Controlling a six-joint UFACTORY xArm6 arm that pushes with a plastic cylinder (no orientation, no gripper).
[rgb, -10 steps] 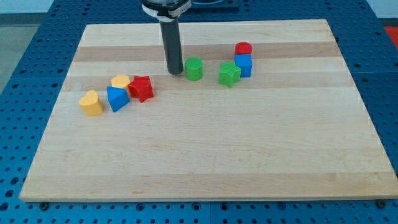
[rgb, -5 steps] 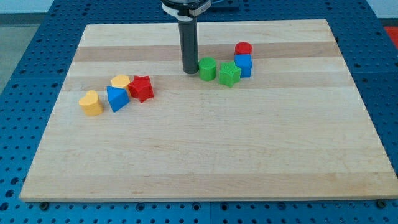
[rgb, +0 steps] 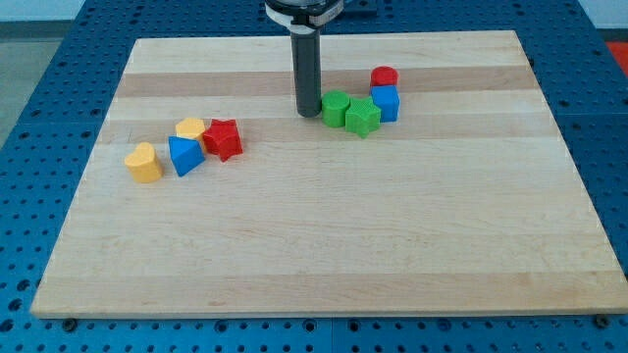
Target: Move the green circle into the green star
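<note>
Bright, even overhead light, no dim corners. Wooden board (rgb: 324, 245) evenly lit, faint sheen, no hard glare. Shadows short and soft: small dark patch at my tip (rgb: 309, 114), thin shadows under the green circle (rgb: 336, 107), the green star (rgb: 361, 117) and the red star (rgb: 224, 138). Focus sharp across the frame, grain lines crisp. No motion blur. Board edges straight, no visible distortion.

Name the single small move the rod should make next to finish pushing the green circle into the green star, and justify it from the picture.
Probably a last short nudge toward the view's right: my tip sits against the green circle on its left side, and the circle already appears to touch the green star.
</note>
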